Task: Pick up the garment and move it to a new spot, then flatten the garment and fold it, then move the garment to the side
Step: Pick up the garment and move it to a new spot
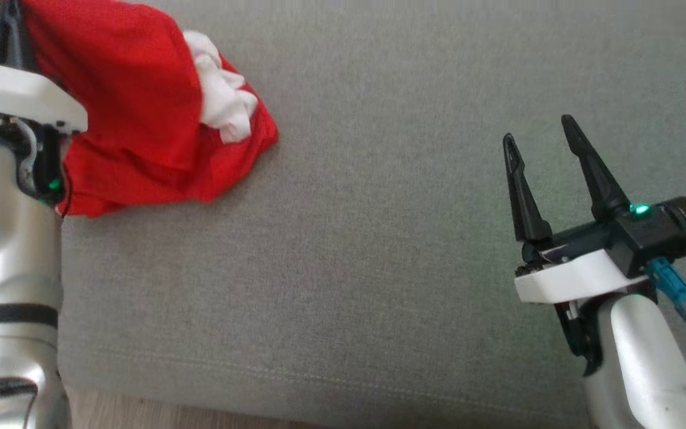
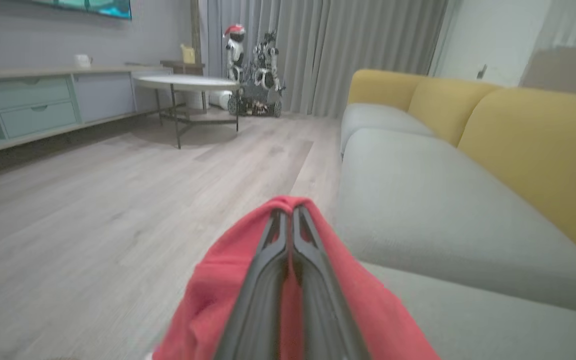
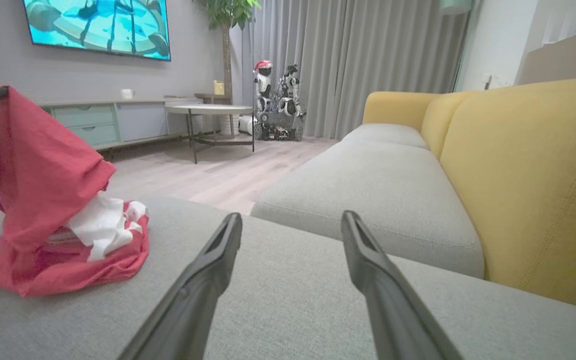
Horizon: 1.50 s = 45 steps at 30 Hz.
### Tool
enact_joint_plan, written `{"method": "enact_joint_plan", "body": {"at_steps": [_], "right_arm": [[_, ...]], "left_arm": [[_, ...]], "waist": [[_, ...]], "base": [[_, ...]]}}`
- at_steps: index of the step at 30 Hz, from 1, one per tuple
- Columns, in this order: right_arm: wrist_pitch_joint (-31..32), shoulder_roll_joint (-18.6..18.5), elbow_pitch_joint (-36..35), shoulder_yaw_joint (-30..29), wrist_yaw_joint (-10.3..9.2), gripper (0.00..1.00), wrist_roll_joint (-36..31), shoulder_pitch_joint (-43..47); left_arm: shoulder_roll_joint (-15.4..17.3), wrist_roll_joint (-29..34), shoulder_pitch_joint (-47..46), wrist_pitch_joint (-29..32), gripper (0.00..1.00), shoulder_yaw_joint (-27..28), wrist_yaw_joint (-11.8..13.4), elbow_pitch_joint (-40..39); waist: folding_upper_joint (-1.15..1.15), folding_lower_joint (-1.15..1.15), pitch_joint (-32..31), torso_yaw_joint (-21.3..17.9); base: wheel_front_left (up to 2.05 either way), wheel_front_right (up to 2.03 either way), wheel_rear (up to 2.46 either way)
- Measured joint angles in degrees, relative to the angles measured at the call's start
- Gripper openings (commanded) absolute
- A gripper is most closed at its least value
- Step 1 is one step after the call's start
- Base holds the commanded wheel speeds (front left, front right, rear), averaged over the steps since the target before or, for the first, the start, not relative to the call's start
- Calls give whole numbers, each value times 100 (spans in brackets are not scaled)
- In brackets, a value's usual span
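Grey sofa seat [image 1: 379, 238] carries the red-and-white garment [image 1: 140, 107] at its left end, lower folds bunched on the cushion, upper part drawn up. Left gripper [image 2: 290, 220] has its fingers pressed together on a fold of red cloth, which drapes down both sides of them; its pale forearm runs up the head view's left edge. Right gripper [image 1: 538, 128] hangs over the seat well apart from the garment, fingers spread and holding nothing. Yellow backrest [image 3: 528, 175] rises behind; across the wooden floor stand a round table [image 3: 208, 108] and sideboard [image 3: 93, 120].
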Motion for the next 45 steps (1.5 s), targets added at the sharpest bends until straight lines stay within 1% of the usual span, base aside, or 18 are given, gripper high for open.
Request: {"method": "enact_joint_plan", "body": {"at_steps": [4,5,11,15,19,23,27,31,34,38,42,43,45], "right_arm": [[-164,1,235,3,0,100,216,193],[-164,1,235,3,0,100,216,193],[-341,3,511,49,0,100,497,524],[-434,7,520,80,0,100,614,523],[-501,7,572,85,0,100,699,521],[-550,7,612,115,0,100,738,487],[-609,5,625,123,0,100,802,318],[-657,5,623,179,0,100,896,114],[-708,4,616,193,0,100,957,-5],[-753,3,579,177,0,100,1035,-83],[-759,3,561,140,0,100,1107,-141],[-759,4,558,140,0,100,1133,-183],[-773,4,554,152,0,100,1144,-252]], "left_arm": [[-19,56,468,-12,0,109,-5,-1224],[-19,56,468,-12,0,109,-5,-1224],[-211,65,1266,-33,0,2,-13,-2523],[-293,44,1496,325,0,-138,-15,-3266],[-501,-105,1543,769,0,-420,-59,-3912],[-668,-185,1541,1065,0,-681,-64,-4352],[-766,-197,1476,1214,0,-951,-59,-4428],[-805,-142,1125,1322,0,-1132,-57,-4306],[-872,-136,864,1321,0,-1279,-57,-4130],[-973,-96,755,1226,0,-1625,-43,-3765],[-1043,-213,693,973,0,-2096,138,-3229],[-1050,-359,683,902,0,-2218,208,-3086],[-1045,-853,659,712,0,-2574,424,-2820]], "waist": [[0,0,-391,-20],[0,0,-391,-20],[0,0,-975,-140],[0,0,-1157,-403],[0,0,-1208,-729],[0,0,-1167,-1074],[0,0,-1069,-1451],[0,0,-930,-1863],[0,0,-796,-2176],[0,0,-587,-2557],[0,0,-361,-2895],[0,0,-310,-2975],[0,0,-219,-3136]], "base": [[0,0,0],[0,0,0],[0,0,0],[0,0,0],[0,0,0],[0,0,0],[0,0,0],[0,0,0],[0,0,0],[0,0,0],[0,0,0],[0,0,0],[0,0,0]]}}
